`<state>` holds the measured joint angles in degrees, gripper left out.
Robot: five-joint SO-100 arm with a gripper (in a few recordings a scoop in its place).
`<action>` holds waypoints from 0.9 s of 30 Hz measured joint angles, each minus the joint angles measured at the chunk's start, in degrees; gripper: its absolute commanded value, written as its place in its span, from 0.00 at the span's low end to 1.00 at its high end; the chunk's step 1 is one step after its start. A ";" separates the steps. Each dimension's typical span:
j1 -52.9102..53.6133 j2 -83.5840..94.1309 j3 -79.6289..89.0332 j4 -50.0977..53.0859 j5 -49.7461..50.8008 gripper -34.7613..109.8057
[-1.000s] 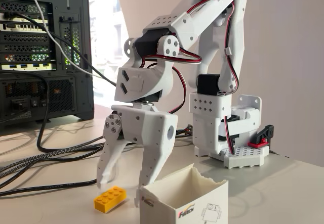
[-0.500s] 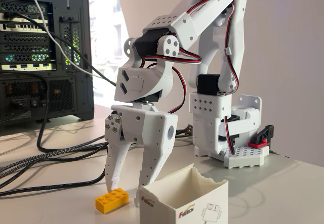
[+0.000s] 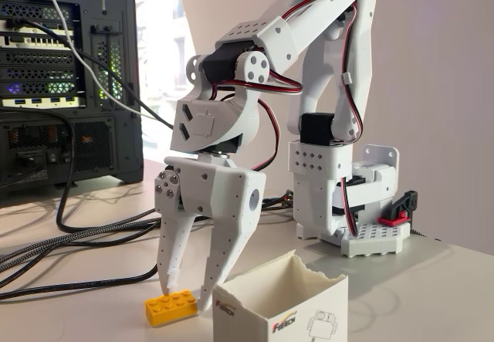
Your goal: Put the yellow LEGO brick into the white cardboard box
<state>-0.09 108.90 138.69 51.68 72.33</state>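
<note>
The yellow LEGO brick (image 3: 170,308) lies flat on the table at the bottom of the fixed view, just left of the white cardboard box (image 3: 282,303). The box stands upright with its torn top rim open and a small logo on its front. My white gripper (image 3: 184,299) points down over the brick, jaws partly open. The left fingertip (image 3: 165,289) stands at the brick's back edge. The right fingertip (image 3: 204,303) sits at the brick's right end, close to the box's left corner. Whether the tips press on the brick I cannot tell.
A black computer tower (image 3: 65,79) stands at the back left, with several dark cables (image 3: 77,238) trailing across the table toward the arm. The arm's white base (image 3: 343,203) sits behind the box on the right.
The gripper has shifted slightly left, and its fingers have narrowed from wide apart to either side of the brick. The brick has barely moved.
</note>
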 measured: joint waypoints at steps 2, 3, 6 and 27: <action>0.09 0.79 0.00 0.00 1.93 0.32; 0.09 1.14 0.00 0.00 2.72 0.32; 0.00 1.58 0.00 0.00 5.63 0.32; 0.00 -4.48 -2.02 -5.71 16.44 0.31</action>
<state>-0.09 104.41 136.67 45.97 88.77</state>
